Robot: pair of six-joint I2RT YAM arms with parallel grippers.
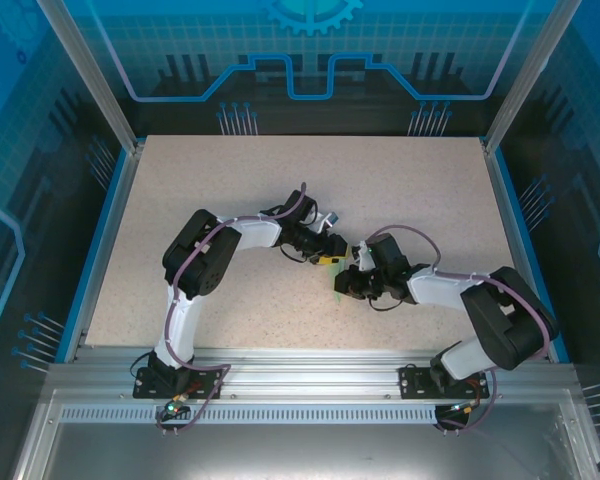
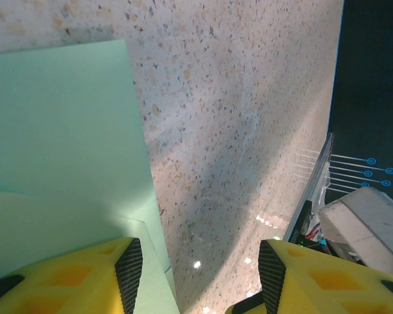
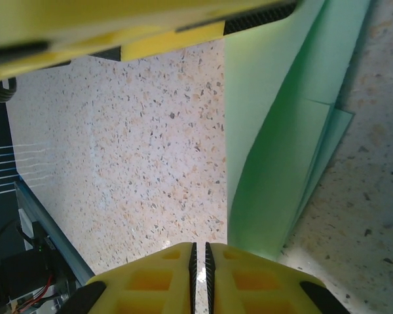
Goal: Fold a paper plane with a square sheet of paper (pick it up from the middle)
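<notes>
Both arms are reaching in toward the middle of the speckled beige table (image 1: 280, 180). The left arm (image 1: 195, 265) goes up from its base at the near edge, bends hard at the elbow, then stretches right toward the table's centre. The right arm (image 1: 490, 320) mirrors it, elbow out near the table's right edge and forearm angled back left. The two wrists end up nearly nose to nose just right of the table's centre.

The left gripper (image 2: 200, 258) has its chunky yellow fingers (image 2: 85, 275) spread well apart, with bare table showing in the gap. Its left-hand finger sits over the thin pale mint-green square sheet of paper (image 2: 59, 131).

The sheet lies at the table's middle, right where the grippers meet. It already has a fold in it, and you can see an extra layer overlapping at one end in both wrist views.

The right gripper (image 3: 198, 247) is pretty much pressed together, with only a hairline slit between its yellow fingers. The paper's near edge comes right up to its right-hand finger. I honestly can't tell whether any paper is nipped in that slit, because it looks like it runs beside or under the finger rather than between them.
</notes>
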